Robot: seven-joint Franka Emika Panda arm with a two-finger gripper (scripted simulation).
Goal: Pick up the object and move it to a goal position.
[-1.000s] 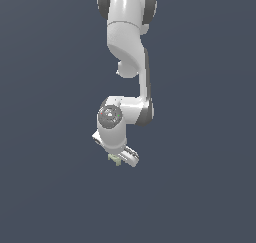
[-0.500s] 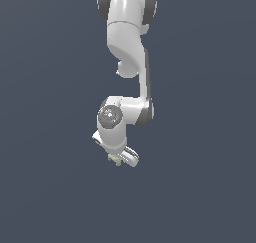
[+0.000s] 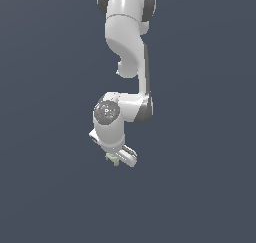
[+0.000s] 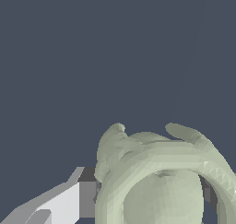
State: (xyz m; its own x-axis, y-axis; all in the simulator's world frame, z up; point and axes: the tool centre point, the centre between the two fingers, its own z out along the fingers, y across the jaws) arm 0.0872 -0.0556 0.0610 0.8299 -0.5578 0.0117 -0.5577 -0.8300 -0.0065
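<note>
- In the wrist view the object (image 4: 161, 181) fills the near field: a pale sage-green lumpy thing with a thick rounded ring, a smooth bulge inside the ring, and short stubby lobes sticking out beyond it.
- One white-and-grey finger (image 4: 69, 201) of the gripper (image 4: 147, 195) presses against the object's side; a dark pad shows at the opposite side, so the jaws are clamped on the object.
- In the exterior view the gripper (image 3: 119, 159) hangs at the low end of the white Panda arm (image 3: 127, 62), tilted toward the exterior view's right.
- The object (image 3: 112, 159) shows as a tiny green speck at the fingertips, held up in the air, with no surface touching it.
- Behind everything lies a plain dark slate-blue backdrop (image 3: 210, 137); no container shows in either view.
</note>
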